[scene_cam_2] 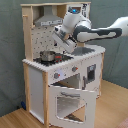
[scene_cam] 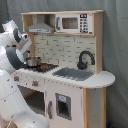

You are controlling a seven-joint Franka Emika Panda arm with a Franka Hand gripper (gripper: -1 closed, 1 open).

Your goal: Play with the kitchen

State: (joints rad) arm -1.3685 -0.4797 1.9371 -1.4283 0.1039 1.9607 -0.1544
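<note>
The kitchen [scene_cam: 70, 55] is a tall white and light-wood toy with a hood [scene_cam: 42, 26], a small microwave [scene_cam: 73, 23], a black faucet [scene_cam: 85, 60] and a grey sink [scene_cam: 73, 74]. A small metal pot [scene_cam_2: 47, 56] stands on the black hob [scene_cam_2: 59, 59]. The windowed oven door [scene_cam_2: 70, 102] hangs open and swung out sideways at the front. My gripper [scene_cam_2: 60, 36] hovers above the hob, a little right of the pot in the second exterior view, under the hood. It touches nothing that I can see. In the first exterior view the white arm [scene_cam: 12, 47] covers the kitchen's left edge.
Two knobs [scene_cam_2: 57, 75] sit on the front panel below the hob. A narrow cupboard door [scene_cam_2: 90, 72] with a small window is shut under the sink. A grey curtain hangs behind the kitchen, and a wooden floor [scene_cam_2: 112, 107] lies in front of it.
</note>
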